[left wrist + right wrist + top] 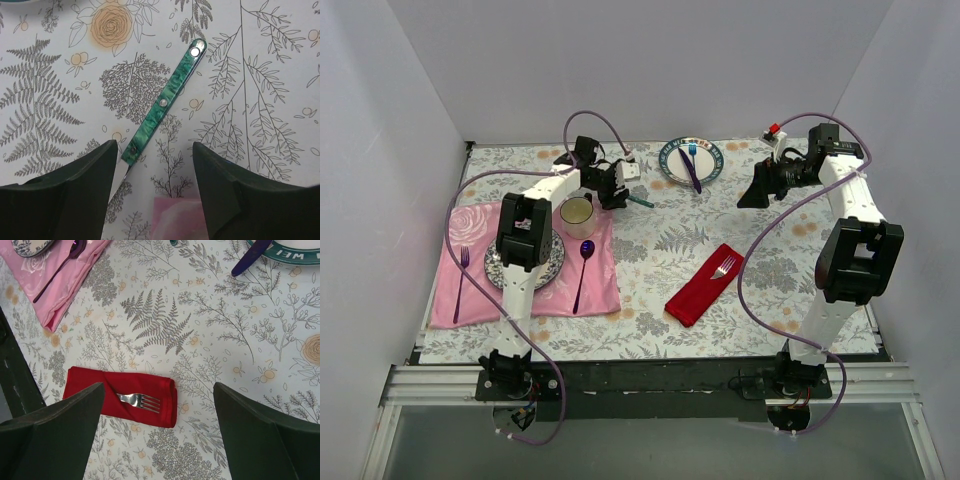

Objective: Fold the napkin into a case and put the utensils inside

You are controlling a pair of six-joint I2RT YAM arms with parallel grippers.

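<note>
The red napkin (704, 284) lies folded into a narrow case on the tablecloth, also in the right wrist view (122, 395). The silver fork (141, 401) is tucked in it, tines sticking out; its handle is hidden. The knife with the teal-green handle (164, 102) lies flat on the cloth, its blade partly under my left finger. My left gripper (155, 200) is open, hovering just above it; in the top view it (616, 187) is beside the knife's handle (642, 201). My right gripper (160, 440) is open and empty, high at the far right (756, 190).
A pink placemat (460, 290) at the left holds a patterned plate (554, 262), a cup (577, 211), a purple fork (463, 262) and a purple spoon (584, 262). A teal-rimmed plate (712, 170) at the back holds a blue fork and purple knife.
</note>
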